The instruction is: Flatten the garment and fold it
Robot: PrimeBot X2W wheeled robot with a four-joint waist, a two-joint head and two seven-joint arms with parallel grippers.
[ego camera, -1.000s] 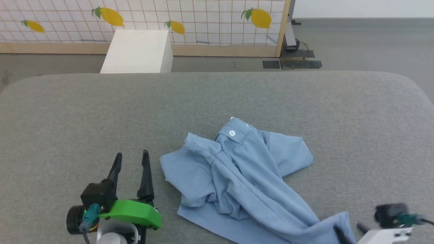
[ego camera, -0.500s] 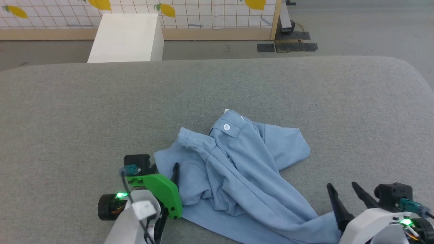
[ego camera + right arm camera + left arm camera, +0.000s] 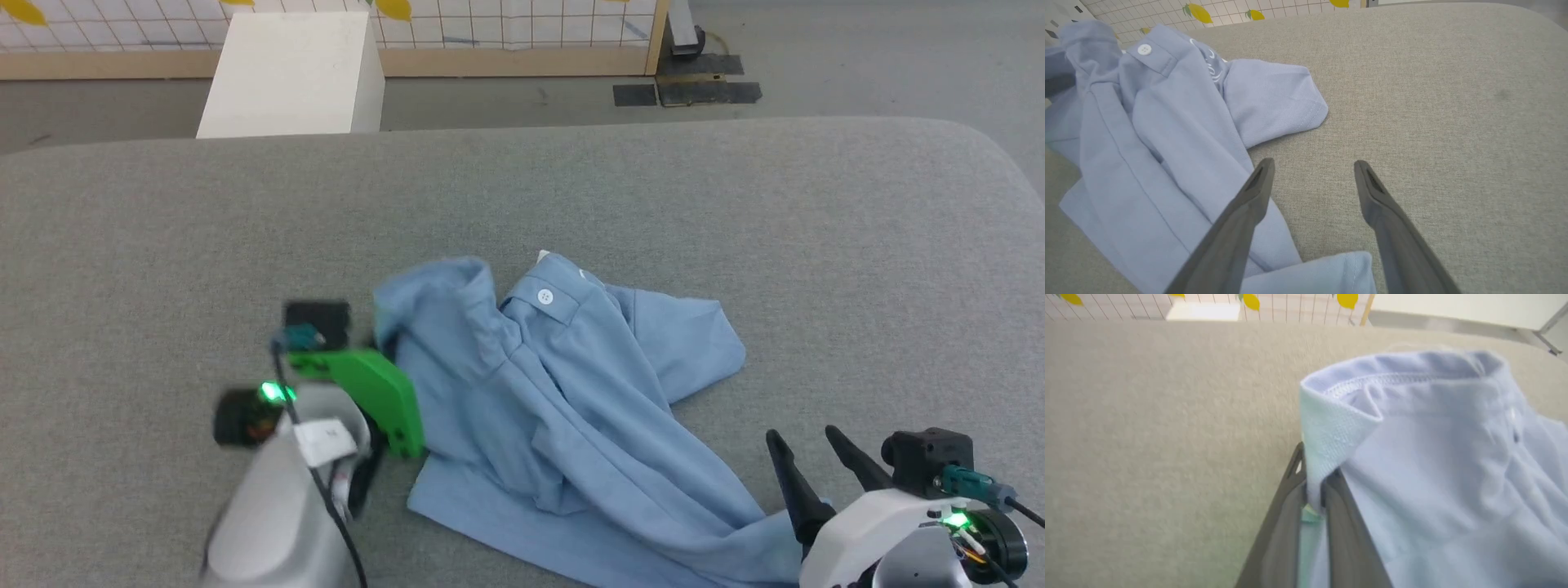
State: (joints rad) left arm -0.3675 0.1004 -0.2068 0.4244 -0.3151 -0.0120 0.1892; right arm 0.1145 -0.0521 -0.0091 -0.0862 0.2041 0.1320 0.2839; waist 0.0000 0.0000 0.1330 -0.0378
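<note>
This looks like a robot test room dressed to hint at a home kitchen. A free-standing partition (image 3: 506, 24) is printed with white tiles and yellow lemons (image 3: 394, 8) and set in a bare wooden frame (image 3: 506, 61). At its end a dark base plate (image 3: 709, 88) lies on the plain grey floor (image 3: 857, 57), beside a black patch (image 3: 634, 95). A plain white box (image 3: 286, 73) stands before the partition. The wide tabletop (image 3: 735, 188) is covered in grey fabric and has rounded corners.
</note>
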